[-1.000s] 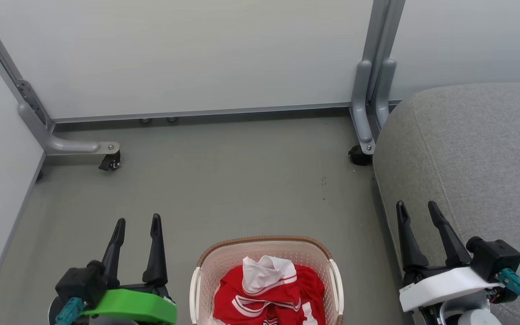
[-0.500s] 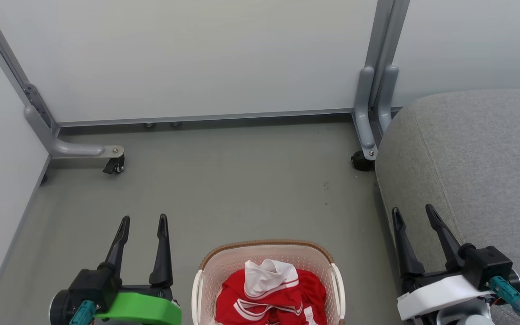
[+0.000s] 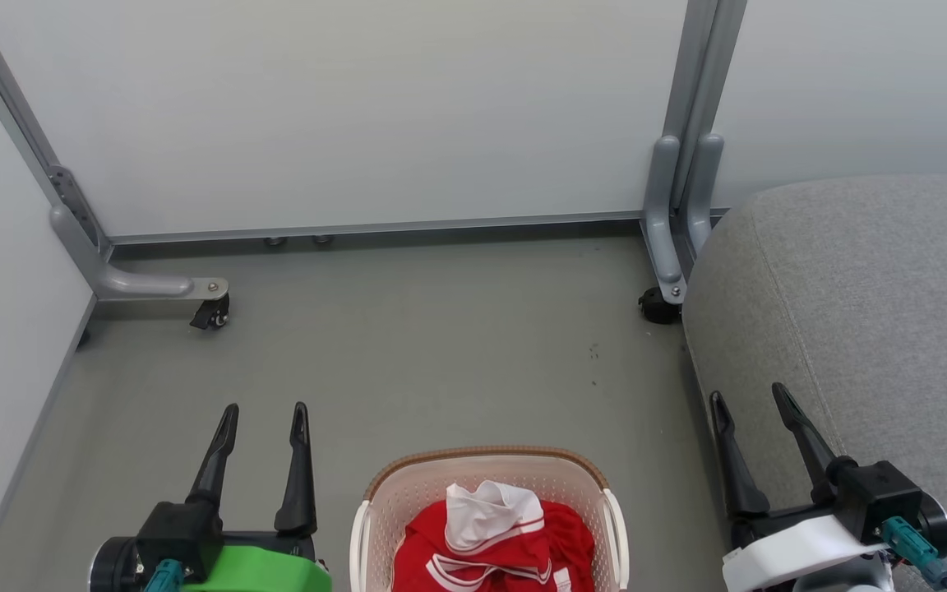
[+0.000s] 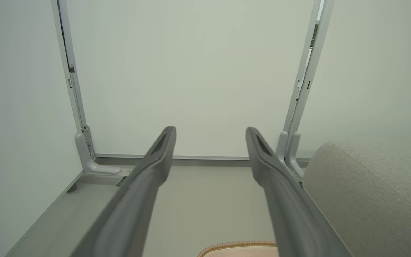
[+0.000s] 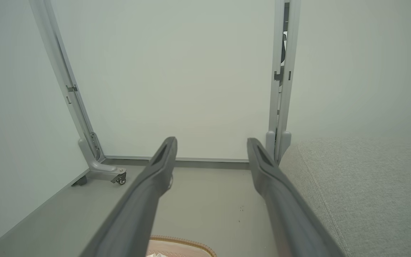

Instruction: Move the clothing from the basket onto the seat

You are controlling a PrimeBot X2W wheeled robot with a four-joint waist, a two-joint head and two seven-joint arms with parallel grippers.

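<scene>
As seen in the head view, shows the red sports clothing (image 3: 556, 534), white-trimmed with a white piece on top, heaped inside the cream perforated laundry basket (image 3: 482, 453) with its brown woven rim, down on the grey floor (image 3: 408, 345) at bottom middle and apart from the grey upholstered seat (image 3: 876, 288) at right. Flanked at left by the left gripper (image 3: 265, 407), green-bodied, fingers spread wide and holding nothing, and at right by the right gripper (image 3: 747, 391), white-bodied, equally parted and empty, at the seat's near edge. Backed by pale partition panels (image 3: 358, 107) on grey castor-footed frames (image 3: 145, 285).
</scene>
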